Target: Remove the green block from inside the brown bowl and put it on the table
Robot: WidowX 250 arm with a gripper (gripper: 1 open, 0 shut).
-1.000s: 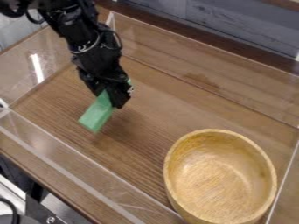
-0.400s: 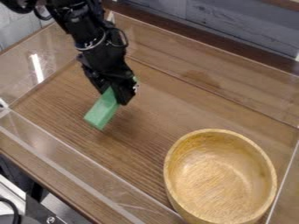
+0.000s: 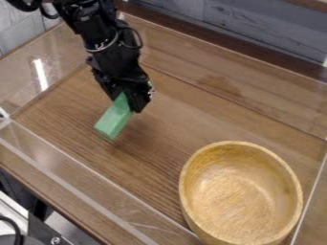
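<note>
Grey wooden planks (image 3: 250, 31) run behind the far edge of the brown wood-grain desk (image 3: 173, 144). A low clear acrylic wall (image 3: 79, 194) borders the near left side. Bright glare marks the upper left, beside pale grey-white surroundings (image 3: 18, 31); soft light falls across the wood.

A gray plank surface (image 3: 243, 27) runs behind, and a black cable (image 3: 14, 230) curves at lower left.

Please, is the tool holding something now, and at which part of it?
Yes, the tool holds the green block by its upper end.
</note>
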